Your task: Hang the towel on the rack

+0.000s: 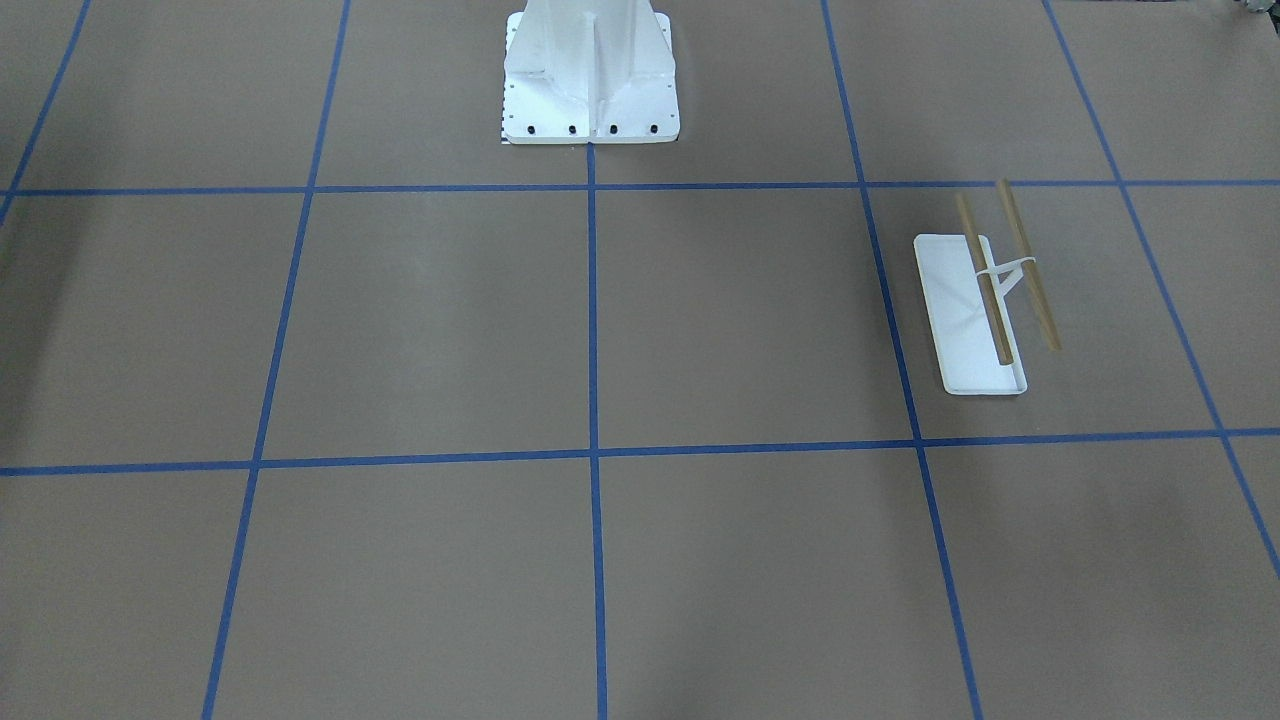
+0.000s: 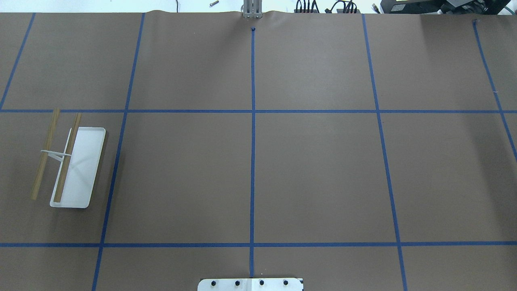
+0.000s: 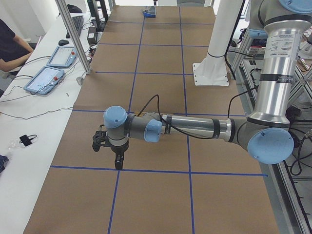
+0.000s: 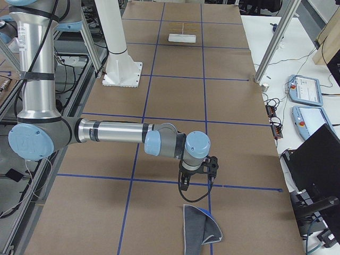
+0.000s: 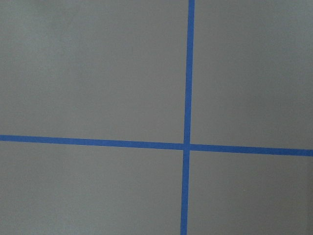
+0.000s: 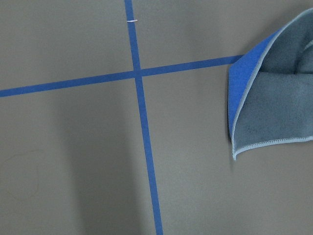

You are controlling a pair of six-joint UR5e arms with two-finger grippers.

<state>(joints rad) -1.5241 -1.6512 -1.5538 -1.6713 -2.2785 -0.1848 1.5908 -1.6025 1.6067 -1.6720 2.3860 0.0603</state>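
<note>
The rack (image 2: 80, 165) stands on the robot's left side of the table: a white tray base with two tan rods over it. It also shows in the front view (image 1: 975, 320) and far off in the right side view (image 4: 182, 36). The towel (image 4: 201, 229), blue with a pale stitched edge and folded over on itself, lies flat at the table's right end. It fills the right edge of the right wrist view (image 6: 274, 103) and shows far off in the left side view (image 3: 148, 12). My right gripper (image 4: 196, 182) hangs over the table just short of the towel. My left gripper (image 3: 111, 155) hangs over bare table. I cannot tell whether either is open.
The large white bolted pedestal (image 1: 590, 75) stands at the robot's edge of the table (image 2: 250, 284). Blue tape lines (image 5: 187, 146) grid the brown table cover. A side bench holds tablets (image 3: 46, 80) and cables, with a seated person (image 3: 12, 46) and metal posts (image 4: 271, 45).
</note>
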